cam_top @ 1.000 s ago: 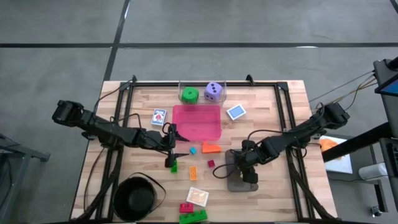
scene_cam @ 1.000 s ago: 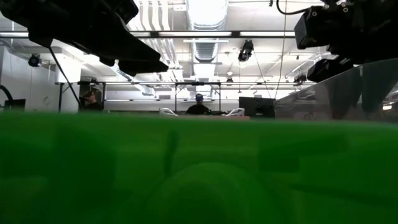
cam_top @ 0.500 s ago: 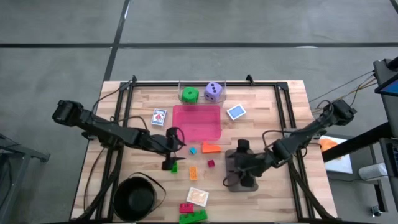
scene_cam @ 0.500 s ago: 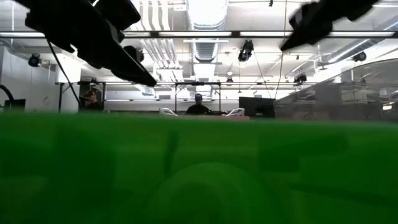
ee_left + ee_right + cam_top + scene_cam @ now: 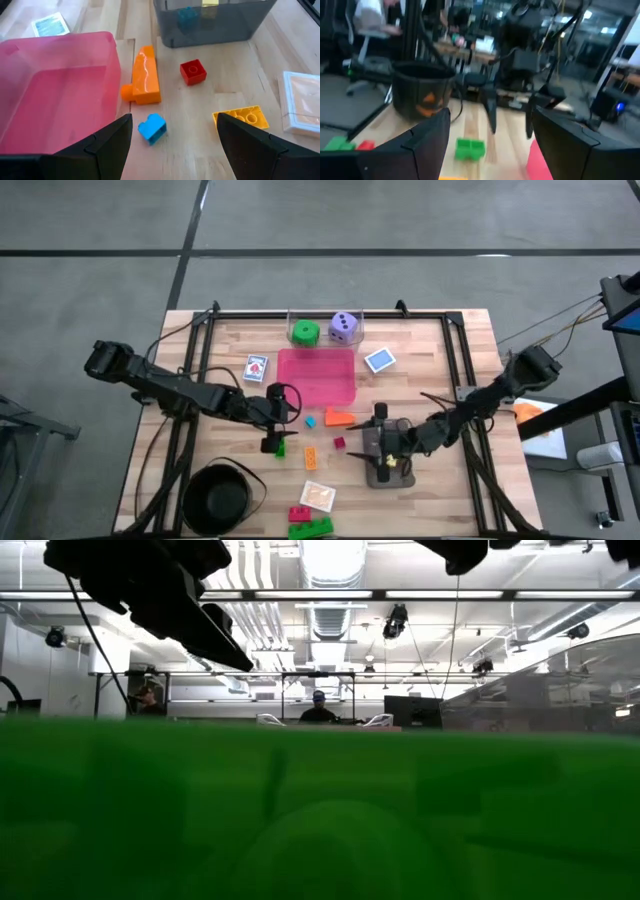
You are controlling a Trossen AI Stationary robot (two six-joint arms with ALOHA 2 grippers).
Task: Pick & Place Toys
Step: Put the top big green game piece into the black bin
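Toys lie scattered between the 2 arms. Ahead of the left gripper [image 5: 170, 145], fingers apart and empty: a blue brick [image 5: 152, 128] just past the fingertips, between them; an orange brick [image 5: 144, 82] beyond it, touching the pink tray [image 5: 60, 55]; a red brick [image 5: 193, 72] and a yellow brick [image 5: 241, 118] off toward the other finger; a grey tray [image 5: 210, 27] farthest out, with a blue piece visible through its wall.

Right gripper [image 5: 385, 460] hangs over the grey tray [image 5: 372, 442], fingers apart, nothing seen between them. Its wrist view looks level across the table, with a green brick [image 5: 470, 148] ahead between its fingers and the black bowl [image 5: 417, 92] beyond.

Step in hand, by judgement: left arm lining up on the blue brick. To do it well: centre the brick between the fingers, come straight down, close across its flat sides, and keep the near finger off the pink tray's wall.

Against 1 second earlier: the right gripper has shifted slightly along the grey tray and turned, and it now sits higher over the table. The left gripper sits almost where it was, and no toy appears moved.
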